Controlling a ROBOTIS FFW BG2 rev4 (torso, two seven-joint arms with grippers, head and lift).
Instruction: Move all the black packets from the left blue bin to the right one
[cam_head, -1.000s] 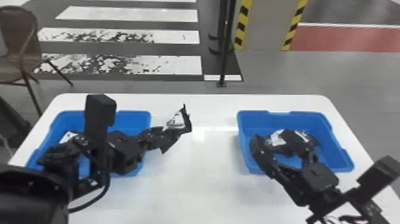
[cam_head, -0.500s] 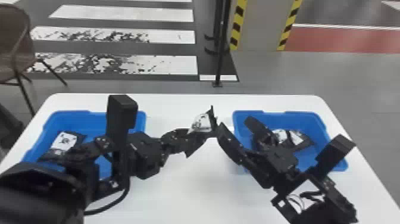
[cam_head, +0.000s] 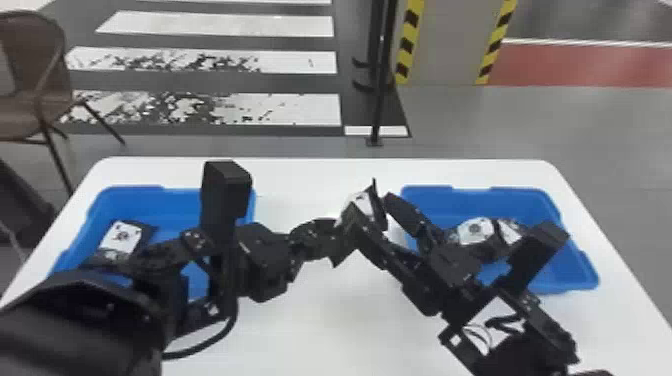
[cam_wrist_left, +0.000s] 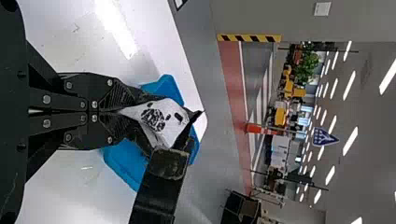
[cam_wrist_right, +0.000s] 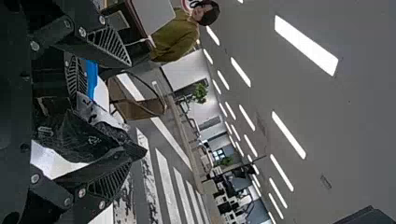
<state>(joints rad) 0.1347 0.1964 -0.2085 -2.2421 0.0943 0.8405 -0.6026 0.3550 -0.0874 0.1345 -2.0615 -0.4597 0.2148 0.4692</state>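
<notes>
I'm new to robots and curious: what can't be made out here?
- Left bin, head view: near part, behind left arm.
- Right bin, head view: near-left corner, behind right arm.
- Raised packet, left wrist view: pinched end, between left claw's fingers.
- Chair, head view: left part, cut off by edge.

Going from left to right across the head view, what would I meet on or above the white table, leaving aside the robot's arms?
The left blue bin with a packet in it → the raised packet between the bins → the right blue bin, also holding packet contents.
</notes>
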